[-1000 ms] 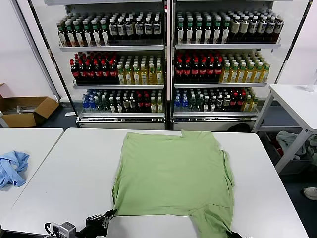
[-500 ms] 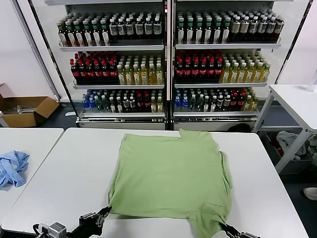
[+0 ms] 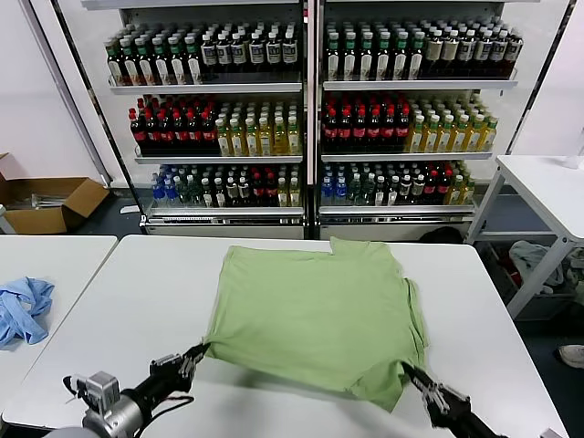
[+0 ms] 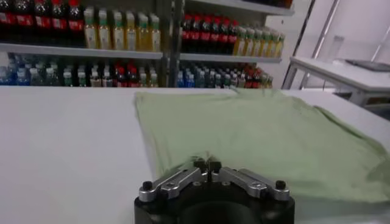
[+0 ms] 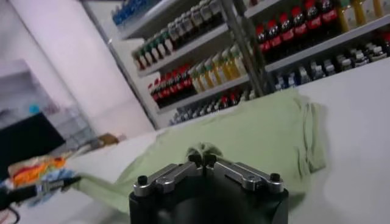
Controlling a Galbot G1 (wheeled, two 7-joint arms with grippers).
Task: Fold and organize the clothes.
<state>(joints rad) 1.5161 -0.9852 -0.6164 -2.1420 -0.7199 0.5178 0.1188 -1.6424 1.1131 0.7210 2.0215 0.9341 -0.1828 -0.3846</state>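
Before the drinks coolers, on the white bench [image 3: 137,301], the polo shirt [image 3: 315,306] is lying toward twelve o'clock, its near hem corners being pinched by the left claw [image 3: 199,349] and right claw [image 3: 408,372].

left gripper [image 3: 195,350]: jaws clamped (raised, near edge) | right gripper [image 3: 408,372]: jaws clamped, raised

The shirt [image 3: 315,315] lies spread on the middle bench [image 3: 128,319]. The left claw [image 3: 195,351] pinches its near left corner, the right claw [image 3: 411,374] its near right corner. Behind the bench stand shelves of bottles [image 3: 306,119]. A crumpled cloth [image 3: 23,308] lies on the bench to the left, a box [image 3: 46,203] on the floor behind it.
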